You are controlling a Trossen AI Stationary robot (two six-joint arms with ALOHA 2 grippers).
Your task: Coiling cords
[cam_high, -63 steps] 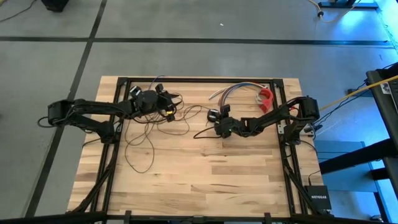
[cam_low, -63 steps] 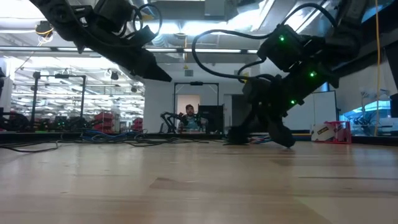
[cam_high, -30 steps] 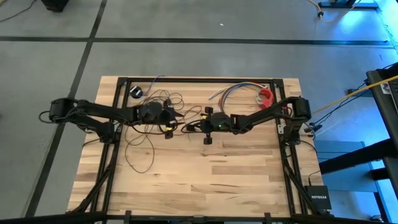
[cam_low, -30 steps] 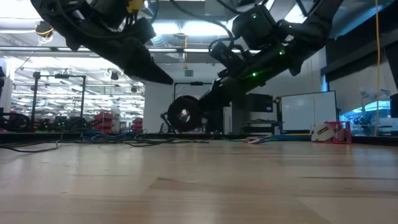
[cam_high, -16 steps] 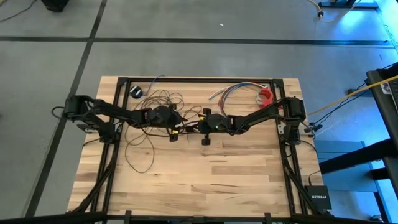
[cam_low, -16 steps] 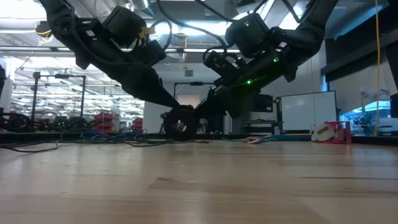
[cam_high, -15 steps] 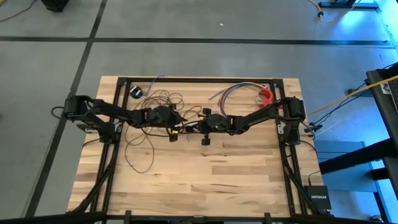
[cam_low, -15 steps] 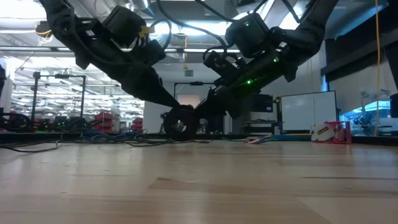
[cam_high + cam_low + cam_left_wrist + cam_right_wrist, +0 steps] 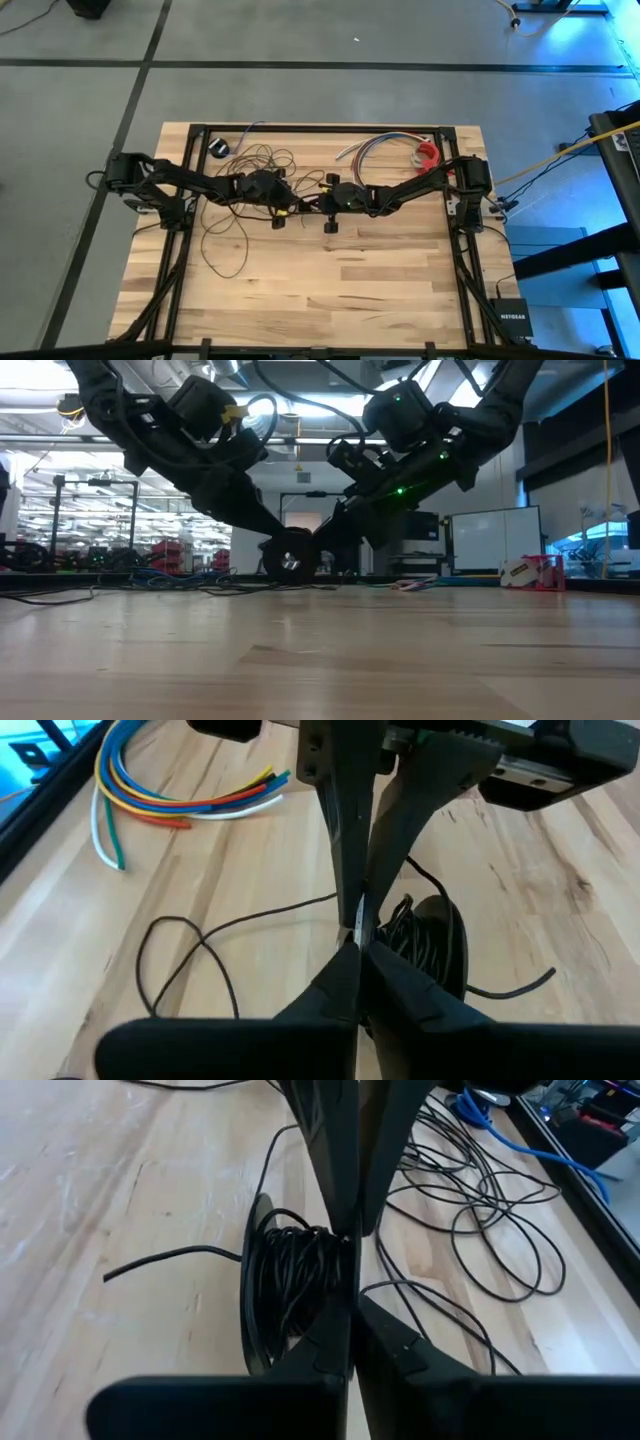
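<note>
The left gripper [image 9: 292, 207] and the right gripper [image 9: 312, 205] meet tip to tip near the middle of the wooden table [image 9: 330, 290], slightly toward its far edge. Both pairs of fingers are pressed together. In the left wrist view the left fingers [image 9: 345, 975] pinch the rim of the black spool where they meet the right fingers [image 9: 350, 850] coming from the opposite side. In the right wrist view the right gripper [image 9: 350, 1315] is closed at the edge of a tight black coil [image 9: 290, 1290] wound on a round spool-like piece, held on edge above the wood; whether its fingers clamp the coil itself or only touch it cannot be told.

From the coil the loose cord runs toward the left arm's side of the table, spreading in many loops [image 9: 245, 170] on the boards, with one long loop [image 9: 225, 255] reaching toward the near side. A small black puck [image 9: 220, 147] lies near the far left corner. A bundle of multicoloured wires [image 9: 385, 147] lies on the far side near the right arm, well apart from the coil.
</note>
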